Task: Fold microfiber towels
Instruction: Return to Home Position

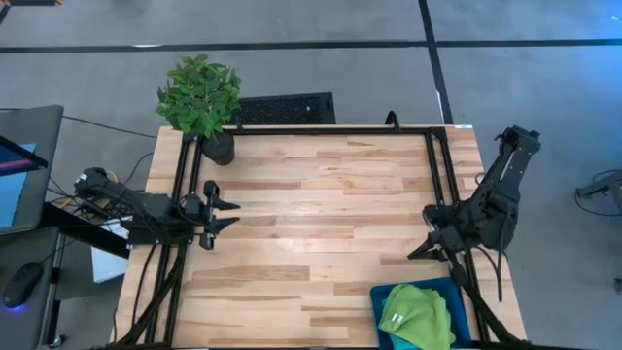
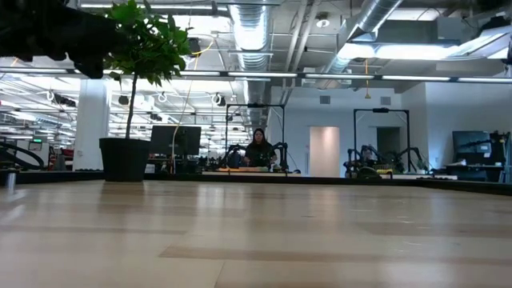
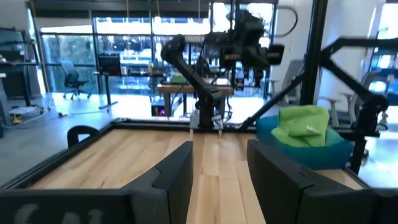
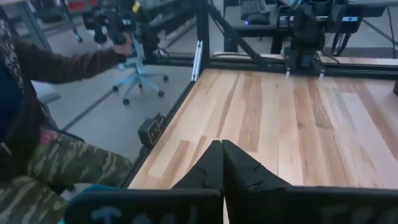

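Note:
A lime green microfiber towel [image 1: 418,313] lies bunched on top of a turquoise one [image 1: 381,297] at the table's near right corner. Only the green towel also shows in the left wrist view. My left gripper [image 1: 231,214] hovers open over the table's left side, pointing level toward the right, with nothing between its fingers [image 3: 177,177]. My right gripper [image 1: 416,253] is shut and empty at the table's right side, just beyond the towels, pointing left across the bare wood [image 4: 222,155].
A potted plant [image 1: 199,97] stands at the far left corner. A black frame rail [image 1: 330,129] runs along the table's far edge and down both sides. Bare wooden tabletop [image 1: 311,214] lies between the arms. A seated person [image 4: 37,124] shows beyond the table's edge.

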